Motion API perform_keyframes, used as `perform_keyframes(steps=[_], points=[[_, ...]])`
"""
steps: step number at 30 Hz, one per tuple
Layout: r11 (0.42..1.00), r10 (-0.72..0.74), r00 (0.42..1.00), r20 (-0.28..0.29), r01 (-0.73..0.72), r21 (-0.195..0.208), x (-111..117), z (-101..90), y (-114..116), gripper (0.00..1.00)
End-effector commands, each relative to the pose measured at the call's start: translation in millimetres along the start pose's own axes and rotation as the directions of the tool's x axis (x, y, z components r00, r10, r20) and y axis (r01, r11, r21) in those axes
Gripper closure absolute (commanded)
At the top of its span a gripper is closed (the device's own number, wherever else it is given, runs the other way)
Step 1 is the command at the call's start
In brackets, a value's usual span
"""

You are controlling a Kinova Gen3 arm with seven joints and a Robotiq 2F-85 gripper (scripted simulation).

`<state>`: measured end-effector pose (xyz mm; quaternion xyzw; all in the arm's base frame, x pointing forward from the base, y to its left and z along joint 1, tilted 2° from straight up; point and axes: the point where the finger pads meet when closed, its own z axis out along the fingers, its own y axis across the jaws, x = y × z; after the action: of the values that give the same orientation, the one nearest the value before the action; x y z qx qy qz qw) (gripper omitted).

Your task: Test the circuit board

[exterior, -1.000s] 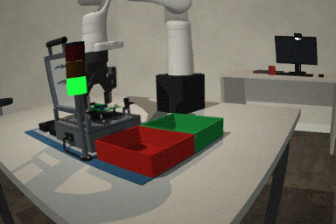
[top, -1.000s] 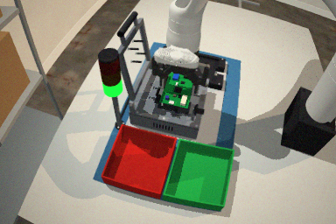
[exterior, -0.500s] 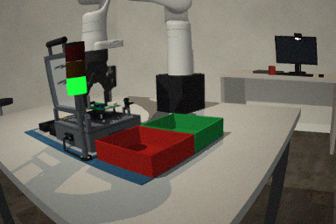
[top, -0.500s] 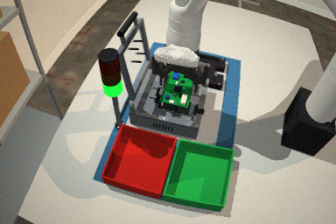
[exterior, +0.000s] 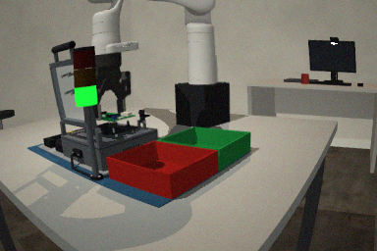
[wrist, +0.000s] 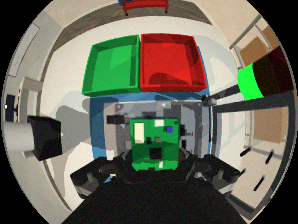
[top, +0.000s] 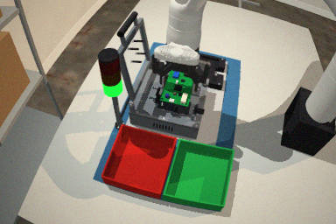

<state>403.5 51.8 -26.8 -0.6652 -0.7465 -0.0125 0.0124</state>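
The green circuit board (top: 185,81) (exterior: 117,118) (wrist: 170,148) is component side up between the fingers of my gripper (top: 178,80) (wrist: 155,155), which is shut on its edges. In the exterior view it hangs level, a little above the tester base (top: 164,126) (exterior: 87,152). Its white connector (top: 184,98) (wrist: 139,133) is on the side near the lone black post (top: 199,110) (exterior: 142,117) (wrist: 116,119). The lid (top: 126,77) (wrist: 255,106) stands open and upright. The signal light (top: 113,89) (exterior: 85,96) (wrist: 249,84) shows green. The pins are hidden.
The red bin (top: 139,162) (exterior: 139,175) (wrist: 172,62) and green bin (top: 199,173) (exterior: 234,149) (wrist: 112,65) stand side by side in front of the tester. The light's pole and raised lid stand at one side. A blue mat (top: 228,121) lies underneath.
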Motion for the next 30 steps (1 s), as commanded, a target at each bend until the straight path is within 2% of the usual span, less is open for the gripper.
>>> perform_keyframes(steps=[1, 8, 10, 20, 30], points=[[1.000, -0.008, 1.000, 0.005, 0.008, 0.000, -2, -8.5, -2, 0.23], [1.000, -0.005, 1.000, 0.005, 0.005, -0.002, -2, -33.5, 0, 0.23], [1.000, -0.005, 1.000, 0.005, 0.005, -0.002, -2, -33.5, 0, 0.23], [1.000, -0.004, 1.000, 0.004, 0.004, -0.003, -2, -69.8, 1, 0.23], [1.000, -0.004, 1.000, 0.004, 0.004, -0.004, -2, -78.4, 1, 0.23]])
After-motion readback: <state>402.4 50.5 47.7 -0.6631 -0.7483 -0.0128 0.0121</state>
